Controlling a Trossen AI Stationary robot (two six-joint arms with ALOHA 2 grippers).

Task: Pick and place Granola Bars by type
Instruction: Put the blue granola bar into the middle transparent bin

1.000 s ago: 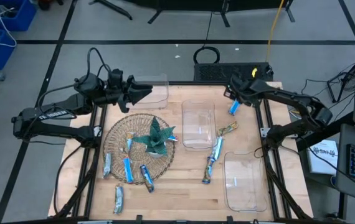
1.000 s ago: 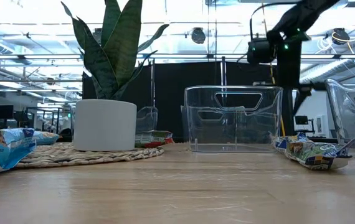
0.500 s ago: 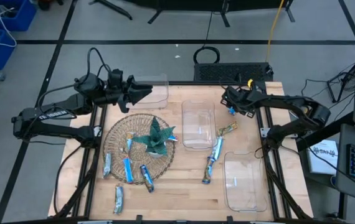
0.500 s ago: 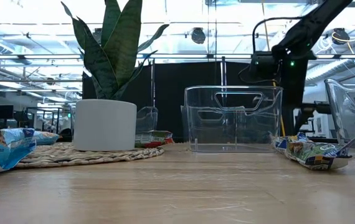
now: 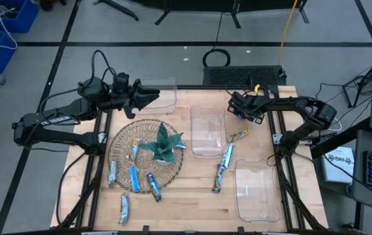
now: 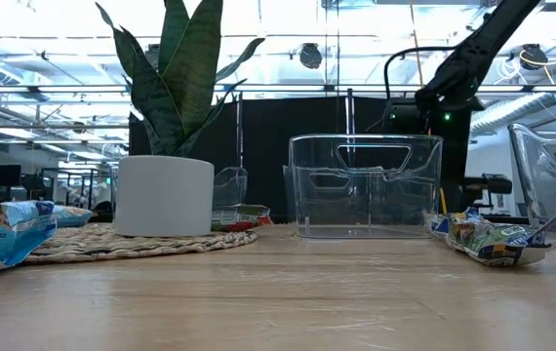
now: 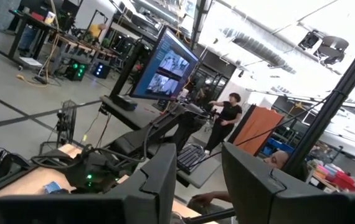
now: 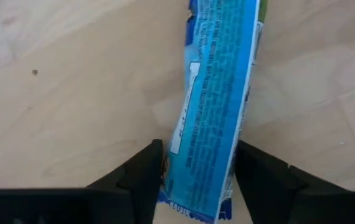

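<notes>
The blue granola bar [image 8: 218,93] lies lengthwise, running bottom to top of the right wrist frame, between the right hand's [image 8: 199,171] closing fingers on the counter [image 8: 71,81].

A: Table [image 5: 192,196]? Pale wood, matt, fine grain.
B: Yep. Bins [image 5: 207,130] clear glossy plastic. Mat [image 5: 124,140] looks woven wicker, rough.
A: Bar [image 8: 218,106] between the right gripper's fingers: shiny blue film wrapper w/ print. Fingers [image 8: 261,174] dark, matt plastic.
B: Pot [image 6: 165,195] white, smooth, matt.
</notes>
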